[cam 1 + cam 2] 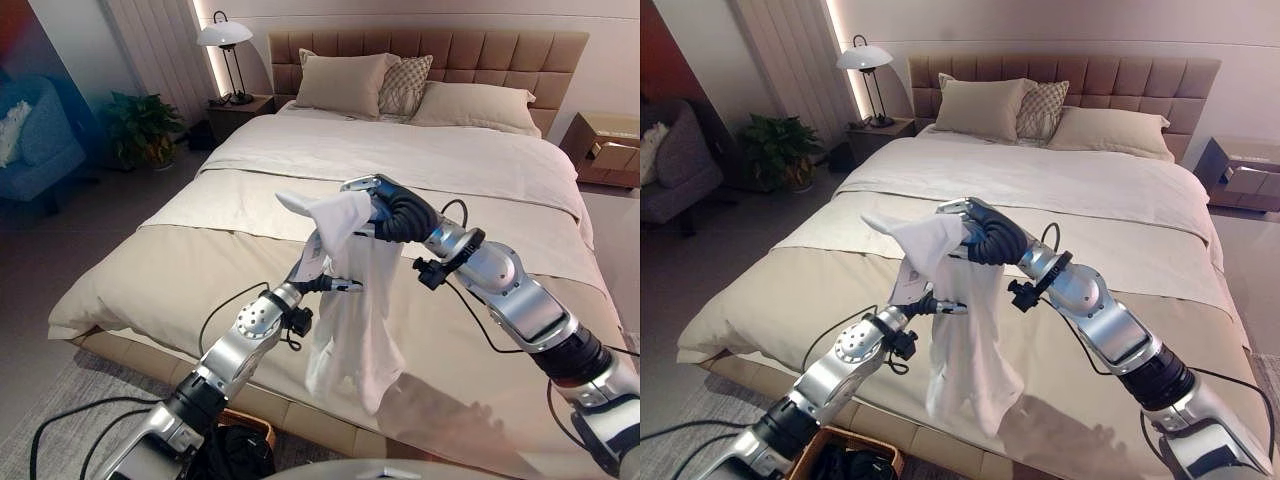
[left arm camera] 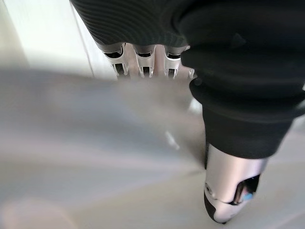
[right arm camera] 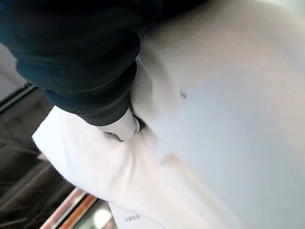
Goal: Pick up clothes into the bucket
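Note:
A white garment [image 1: 360,330] hangs in the air above the foot of the bed. My right hand [image 1: 400,215] is shut on its bunched top, and the cloth drapes down from there; the right wrist view shows the white cloth [image 3: 214,119] pressed close round that hand [image 3: 71,47]. Just below and to the left, my left hand [image 1: 310,265] rests against the garment's upper left edge with straight fingers and the thumb sticking out. In the left wrist view its fingertips are hidden behind the cloth [image 2: 95,143]. A brown woven basket [image 1: 855,433] holding dark clothes stands on the floor under my left arm.
A wide bed [image 1: 200,270] with beige and white covers lies straight ahead, pillows [image 1: 345,82] at its head. A lamp [image 1: 226,38] on a nightstand, a potted plant [image 1: 140,125] and a blue armchair [image 1: 35,130] stand at the left; another nightstand [image 1: 610,145] at the right.

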Available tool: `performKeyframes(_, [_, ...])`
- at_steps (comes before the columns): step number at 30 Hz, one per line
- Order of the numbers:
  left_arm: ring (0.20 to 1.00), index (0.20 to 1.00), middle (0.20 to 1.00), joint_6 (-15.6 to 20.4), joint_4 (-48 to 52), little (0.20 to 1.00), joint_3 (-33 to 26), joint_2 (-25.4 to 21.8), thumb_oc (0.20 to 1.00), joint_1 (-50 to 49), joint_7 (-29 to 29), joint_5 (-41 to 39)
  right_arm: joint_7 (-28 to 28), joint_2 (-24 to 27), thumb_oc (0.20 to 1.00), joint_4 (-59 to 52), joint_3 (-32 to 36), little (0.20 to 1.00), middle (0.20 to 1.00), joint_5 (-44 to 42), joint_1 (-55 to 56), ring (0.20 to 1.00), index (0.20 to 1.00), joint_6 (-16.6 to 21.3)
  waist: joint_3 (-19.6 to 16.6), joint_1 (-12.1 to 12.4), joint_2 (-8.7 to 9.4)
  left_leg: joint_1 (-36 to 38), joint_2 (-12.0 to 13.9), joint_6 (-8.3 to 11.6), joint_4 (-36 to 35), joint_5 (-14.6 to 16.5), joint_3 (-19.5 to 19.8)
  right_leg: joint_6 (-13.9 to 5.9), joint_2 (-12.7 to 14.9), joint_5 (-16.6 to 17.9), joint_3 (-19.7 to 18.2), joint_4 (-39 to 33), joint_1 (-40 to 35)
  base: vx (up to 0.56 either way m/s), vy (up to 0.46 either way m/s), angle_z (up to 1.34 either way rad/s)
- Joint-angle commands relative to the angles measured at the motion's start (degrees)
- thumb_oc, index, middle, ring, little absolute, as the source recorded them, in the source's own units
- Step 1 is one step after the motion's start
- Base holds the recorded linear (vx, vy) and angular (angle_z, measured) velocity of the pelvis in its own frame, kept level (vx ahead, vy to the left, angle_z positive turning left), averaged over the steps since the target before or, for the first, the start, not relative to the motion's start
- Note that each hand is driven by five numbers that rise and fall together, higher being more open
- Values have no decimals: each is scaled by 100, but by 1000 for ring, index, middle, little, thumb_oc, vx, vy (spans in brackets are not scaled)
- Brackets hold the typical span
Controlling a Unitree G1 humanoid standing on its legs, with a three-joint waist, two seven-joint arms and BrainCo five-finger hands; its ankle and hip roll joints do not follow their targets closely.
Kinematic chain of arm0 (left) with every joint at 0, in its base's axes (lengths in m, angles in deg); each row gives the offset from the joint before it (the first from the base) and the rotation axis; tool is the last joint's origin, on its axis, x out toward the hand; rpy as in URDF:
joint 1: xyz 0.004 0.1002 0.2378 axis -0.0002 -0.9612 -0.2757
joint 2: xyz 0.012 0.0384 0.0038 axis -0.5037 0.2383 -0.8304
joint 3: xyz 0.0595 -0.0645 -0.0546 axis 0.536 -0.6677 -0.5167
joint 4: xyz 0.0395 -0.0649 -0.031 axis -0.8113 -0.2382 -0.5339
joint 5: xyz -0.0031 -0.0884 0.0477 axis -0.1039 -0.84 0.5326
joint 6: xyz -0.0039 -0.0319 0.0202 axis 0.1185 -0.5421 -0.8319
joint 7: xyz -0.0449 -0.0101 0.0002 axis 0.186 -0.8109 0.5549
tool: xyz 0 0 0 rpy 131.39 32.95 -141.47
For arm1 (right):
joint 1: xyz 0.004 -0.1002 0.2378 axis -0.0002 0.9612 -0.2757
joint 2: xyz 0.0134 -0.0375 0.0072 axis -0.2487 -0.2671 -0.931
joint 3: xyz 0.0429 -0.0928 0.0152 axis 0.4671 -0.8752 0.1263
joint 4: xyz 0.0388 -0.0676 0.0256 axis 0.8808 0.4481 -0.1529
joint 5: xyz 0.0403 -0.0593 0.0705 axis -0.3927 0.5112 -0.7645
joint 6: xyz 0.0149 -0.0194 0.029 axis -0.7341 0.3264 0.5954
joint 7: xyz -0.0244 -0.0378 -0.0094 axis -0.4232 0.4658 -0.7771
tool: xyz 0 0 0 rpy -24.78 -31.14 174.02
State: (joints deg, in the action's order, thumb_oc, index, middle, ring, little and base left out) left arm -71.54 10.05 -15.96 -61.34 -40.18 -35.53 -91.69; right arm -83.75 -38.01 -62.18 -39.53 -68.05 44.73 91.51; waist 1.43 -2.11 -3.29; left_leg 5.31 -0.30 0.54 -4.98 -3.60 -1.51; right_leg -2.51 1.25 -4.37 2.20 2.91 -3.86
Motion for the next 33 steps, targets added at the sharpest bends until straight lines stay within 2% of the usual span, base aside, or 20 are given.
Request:
performKeyframes(1, [1000,1000,1000,54,-51,1000,396,12,1000,748,329,-1018,99,-14,200,-326,63,200,200,-430,-535,200,200,344,-305,-58,222,-15,-216,-161,304,457,26,-326,301,442,94,-109,138,0,0,0])
performKeyframes(5, [1000,1000,1000,-195,235,1000,1236,-319,1000,1320,715,-1958,98,99,200,-457,-197,200,200,-648,-696,200,200,395,-315,-96,221,-14,-217,-127,286,430,58,-351,327,454,206,-139,103,-11,7,5])
performKeyframes(10, [1000,1000,1000,-454,320,1000,1778,-486,1000,1544,1085,-2613,92,190,200,-462,-344,200,200,-730,-770,200,200,442,-307,-112,230,-18,-225,-101,314,430,78,-366,359,460,304,-140,52,-7,6,15])
performKeyframes(15, [1000,1000,1000,-483,252,1000,1855,-610,1000,1520,1184,-2670,96,145,200,-366,-415,200,200,-626,-838,200,200,463,-290,-107,213,-9,-246,-128,326,445,76,-387,378,483,266,-125,81,-3,11,5])
performKeyframes(16, [548,548,548,-466,275,548,1812,-666,548,1485,1196,-2662,108,128,200,-333,-406,200,200,-587,-834,200,200,466,-285,-96,205,-8,-254,-141,327,445,67,-390,382,491,240,-116,92,-7,21,-3])
performKeyframes(17, [200,200,200,-430,293,200,1706,-718,200,1398,1180,-2672,121,104,200,-306,-381,200,200,-533,-827,200,200,463,-280,-76,197,-12,-262,-156,330,446,53,-396,387,495,219,-101,108,-4,21,-5])
performKeyframes(24, [200,200,200,-299,245,200,973,-752,200,795,1034,-2534,280,-93,200,-84,47,200,200,-65,-462,200,200,464,-287,7,183,12,-297,-218,320,465,40,-391,401,487,146,-51,142,6,12,-6])
performKeyframes(25, [200,200,200,-264,258,200,807,-804,200,664,1000,-2521,322,-75,266,-72,172,266,266,26,-357,266,266,470,-284,19,184,14,-303,-223,318,466,46,-390,404,488,146,-48,141,0,0,0])
performKeyframes(26, [200,200,200,-266,292,200,733,-844,200,580,1003,-2498,325,-68,520,-83,264,520,520,98,-270,520,520,462,-291,24,187,20,-305,-229,313,471,52,-389,407,485,147,-47,137,0,0,0])
performKeyframes(27, [200,200,200,-248,324,200,577,-889,200,454,982,-2478,375,-55,937,-55,402,937,937,200,-164,937,937,468,-294,32,192,21,-306,-236,315,476,61,-388,413,483,148,-52,135,0,0,0])
performKeyframes(28, [200,200,200,-211,328,200,346,-962,200,289,954,-2451,434,-30,1000,-19,566,1000,1000,307,-33,1000,1000,473,-292,54,198,24,-309,-244,312,481,71,-387,415,483,145,-57,137,0,0,0])
performKeyframes(33, [200,200,200,-107,490,200,-740,-1534,200,-649,997,-2253,594,184,1000,109,1278,1000,1000,866,500,1000,1000,504,-307,142,207,35,-320,-266,315,499,79,-393,421,479,123,-60,135,6,0,-1])
